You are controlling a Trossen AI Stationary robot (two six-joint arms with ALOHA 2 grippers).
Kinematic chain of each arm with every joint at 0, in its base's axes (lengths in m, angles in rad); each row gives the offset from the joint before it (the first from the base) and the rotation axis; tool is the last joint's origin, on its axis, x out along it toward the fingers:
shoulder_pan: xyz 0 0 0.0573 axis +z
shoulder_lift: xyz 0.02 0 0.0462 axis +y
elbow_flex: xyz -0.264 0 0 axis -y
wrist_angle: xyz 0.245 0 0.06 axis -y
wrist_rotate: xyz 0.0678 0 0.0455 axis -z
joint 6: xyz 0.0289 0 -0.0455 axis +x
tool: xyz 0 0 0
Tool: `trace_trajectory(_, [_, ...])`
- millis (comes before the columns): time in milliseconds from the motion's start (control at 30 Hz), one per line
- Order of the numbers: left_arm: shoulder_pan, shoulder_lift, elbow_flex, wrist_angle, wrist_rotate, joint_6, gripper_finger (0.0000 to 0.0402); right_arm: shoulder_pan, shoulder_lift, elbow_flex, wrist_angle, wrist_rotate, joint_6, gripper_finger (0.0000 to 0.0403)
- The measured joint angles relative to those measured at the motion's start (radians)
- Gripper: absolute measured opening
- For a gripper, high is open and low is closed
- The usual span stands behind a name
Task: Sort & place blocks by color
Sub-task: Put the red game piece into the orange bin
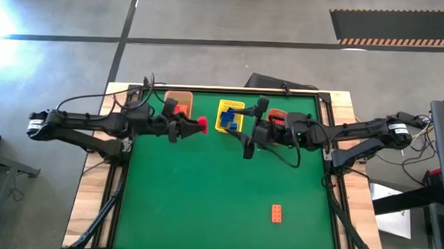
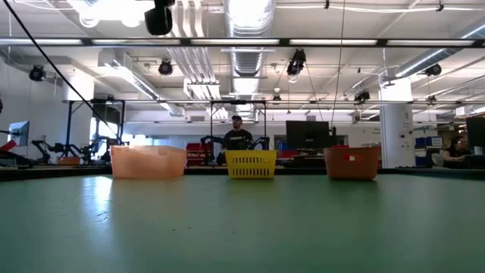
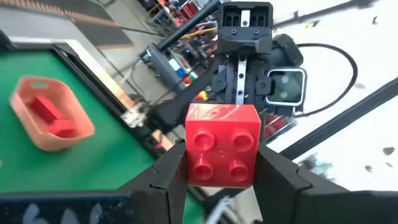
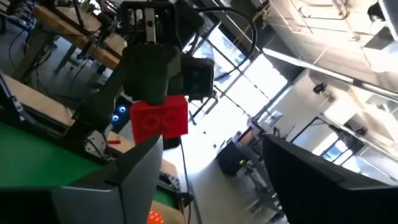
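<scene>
A: Item in hand?
B: Red block, clamped in left gripper, aloft between far-left basket and yellow basket.
A: Right gripper?
B: Fingers apart, empty, facing it mid-table.
A: Next?
B: Likely handover; right must close squarely. Orange block waits near-right.

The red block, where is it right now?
The red block is held in the left end effector, above the mat between the orange basket and yellow basket.

Three baskets, two arms, one loose orange block, one held red block
</scene>
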Motion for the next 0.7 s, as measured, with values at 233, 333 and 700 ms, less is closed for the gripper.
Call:
trace_trajectory(233, [0.006, 0.077, -0.014, 0.135, 0.043, -0.057, 0.0126, 0.005, 0.07, 0.081, -0.101, -0.067, 0.066, 0.0301])
trace_trajectory(333, [0.011, 0.103, -0.015, 0.13, 0.046, -0.057, 0.0126, 0.004, 0.091, 0.113, -0.152, -0.078, 0.112, 0.0307])
trace_trajectory(700, [0.013, 0.171, -0.016, 0.225, 0.078, -0.057, 0.0126, 0.002, 0.135, 0.183, -0.278, -0.133, 0.202, 0.0309])
